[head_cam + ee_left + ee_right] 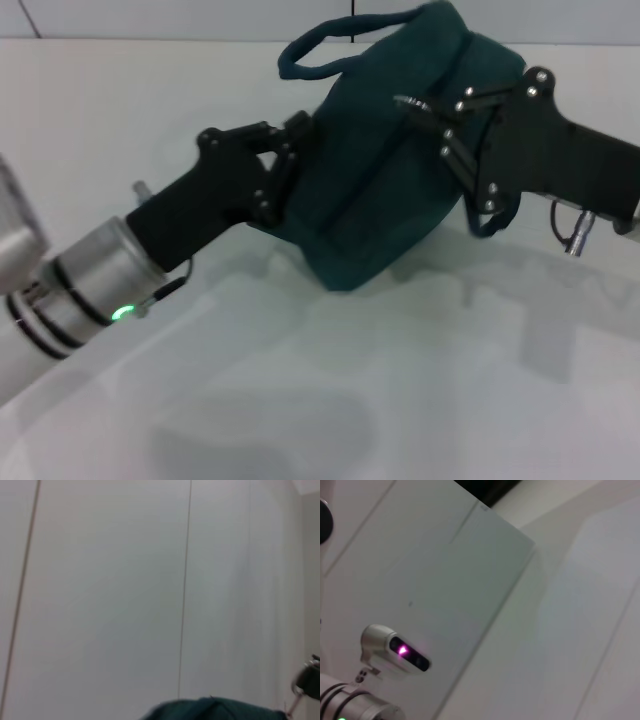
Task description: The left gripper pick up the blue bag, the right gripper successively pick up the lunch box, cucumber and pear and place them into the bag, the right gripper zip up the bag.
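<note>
Both grippers meet at the blue bag (pixel 375 190), which hangs in the air above the white table (pixel 400 400), toward its far edge. Left gripper (pixel 290 150): comes in from the near left corner on a black arm with a silver wrist showing a green light (pixel 121 314); its fingers are pressed together on the left side of the bag, pinching the fabric just below the loop handle (pixel 330 45). Right gripper (pixel 435 125): comes in from the right edge, its tips at the top of the bag beside the zipper line, where a small metal piece (pixel 408 101) shows bright against the cloth. Whether the fingers are pinching that piece or merely lie against it cannot be told, for the tips merge with the dark fabric. The bag is tilted, its upper end toward the far edge and its lower corner hanging toward the middle of the table; one handle arches up over the top, and a second loop (pixel 497 222) droops under the right arm. The bag's shadow lies on the table beneath it.

Left wrist view: only the top ridge of the bag (pixel 215 710) appears, before a pale panelled wall (pixel 125 605), with part of the right arm's metal fitting (pixel 306 680) at the picture's side. Right wrist view: pale panelled walls and a silver camera unit with a magenta light (pixel 395 652).
</note>
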Available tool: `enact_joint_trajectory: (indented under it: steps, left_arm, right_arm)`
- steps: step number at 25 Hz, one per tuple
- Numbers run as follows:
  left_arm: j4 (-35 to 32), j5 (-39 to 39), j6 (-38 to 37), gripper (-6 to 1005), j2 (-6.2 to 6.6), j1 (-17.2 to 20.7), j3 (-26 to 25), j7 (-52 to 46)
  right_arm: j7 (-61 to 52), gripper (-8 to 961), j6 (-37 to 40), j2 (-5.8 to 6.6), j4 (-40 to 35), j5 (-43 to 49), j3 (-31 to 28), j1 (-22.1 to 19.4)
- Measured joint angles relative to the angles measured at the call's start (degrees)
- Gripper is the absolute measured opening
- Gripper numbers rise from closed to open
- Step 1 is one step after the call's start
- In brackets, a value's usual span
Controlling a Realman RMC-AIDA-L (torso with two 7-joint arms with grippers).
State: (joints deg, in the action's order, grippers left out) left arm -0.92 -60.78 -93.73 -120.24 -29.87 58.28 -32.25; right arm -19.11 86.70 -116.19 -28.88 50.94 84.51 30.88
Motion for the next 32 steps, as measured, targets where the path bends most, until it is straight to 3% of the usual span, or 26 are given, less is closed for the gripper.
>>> enact_joint_trajectory:
  steps: [4,11,21,27,32]
  left_arm:
    - [-3.75,0.00,-2.45,26,0.09,3.69,0.08,-0.13]
    - [-4.72,0.00,-3.31,24,0.35,6.05,0.16,-0.03]
    - [-5.14,-1.68,-2.11,7,0.37,5.66,0.35,-0.35]
    - [-3.97,-0.69,-3.50,67,-0.26,4.41,-0.12,-0.01]
    - [-1.81,6.05,-4.00,239,-0.38,4.64,-0.38,0.22]
  right_arm:
    - [0.01,15,0.26,0.00,-0.04,-0.91,1.88,0.51]
    - [0.00,15,-0.82,0.05,1.08,-8.51,1.41,-1.04]
    - [-0.12,15,-1.36,0.24,3.87,-14.61,1.51,-1.71]
    - [-0.10,15,-1.22,0.03,5.06,-14.36,2.82,-1.03]
    - [-0.22,15,-0.58,0.00,4.63,-14.43,6.42,-0.40]
